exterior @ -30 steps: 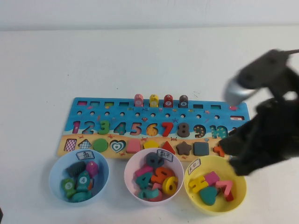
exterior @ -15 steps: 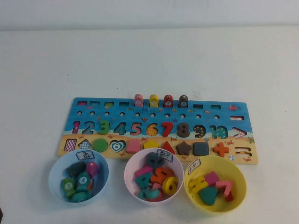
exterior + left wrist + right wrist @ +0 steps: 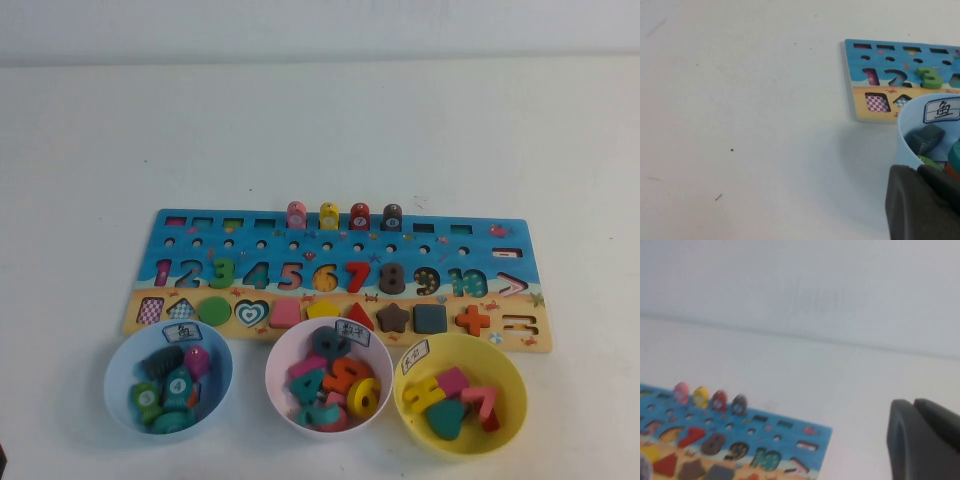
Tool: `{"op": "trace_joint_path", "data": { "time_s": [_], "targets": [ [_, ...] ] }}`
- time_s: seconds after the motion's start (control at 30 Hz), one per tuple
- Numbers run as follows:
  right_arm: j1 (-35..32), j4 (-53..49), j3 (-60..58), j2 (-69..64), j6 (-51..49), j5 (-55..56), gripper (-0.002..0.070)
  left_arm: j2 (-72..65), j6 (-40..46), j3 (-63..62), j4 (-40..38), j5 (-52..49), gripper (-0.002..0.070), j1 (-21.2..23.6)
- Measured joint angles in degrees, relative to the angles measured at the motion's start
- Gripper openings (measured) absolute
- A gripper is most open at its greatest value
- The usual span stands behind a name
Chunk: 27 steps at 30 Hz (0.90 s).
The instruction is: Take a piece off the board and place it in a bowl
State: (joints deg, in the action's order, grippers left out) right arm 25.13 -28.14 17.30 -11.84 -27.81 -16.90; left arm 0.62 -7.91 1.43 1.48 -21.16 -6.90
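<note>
Near the table's right edge, our coral-pink wooden chevron piece (image 3: 513, 285) sits off the long blue board (image 3: 250, 260), both end effectors (image 3: 920, 205) (image 3: 925, 440) withdrawn, grip unclear, yellow plastic bowl (image 3: 510, 415) holding it.

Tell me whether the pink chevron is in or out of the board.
Out. The chevron sits in the yellow bowl, out of its slot at the board's right end, above the empty equals slot; neither gripper shows in the high view.

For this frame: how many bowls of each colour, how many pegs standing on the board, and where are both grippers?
Light-blue bowl: 1
Pink bowl: 1
Yellow bowl: 1
Pegs on the board: 4
Total: 7
Left gripper is beside the light-blue bowl; right gripper is away from the board.
</note>
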Motion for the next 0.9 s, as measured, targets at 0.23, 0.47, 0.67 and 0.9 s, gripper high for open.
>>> {"op": "trace_joint_path", "data": {
  "time_s": [0.23,0.47,0.67,0.9],
  "targets": [
    [-17.61,-0.33,-8.27,4.12,-0.55,12.53,-0.0017,0.00,0.00,0.00,0.00,0.00,-0.0005,0.00],
    [-26.42,3.21,-17.03,7.43,-0.83,20.12,-0.0017,0.00,0.00,0.00,0.00,0.00,-0.0005,0.00],
    [-27.83,3.73,-18.75,7.58,-0.83,20.41,-0.0017,0.00,0.00,0.00,0.00,0.00,-0.0005,0.00],
    [-27.80,7.08,-18.75,12.29,0.44,15.12,-0.0017,0.00,0.00,0.00,0.00,0.00,-0.0005,0.00]
  ]
}}
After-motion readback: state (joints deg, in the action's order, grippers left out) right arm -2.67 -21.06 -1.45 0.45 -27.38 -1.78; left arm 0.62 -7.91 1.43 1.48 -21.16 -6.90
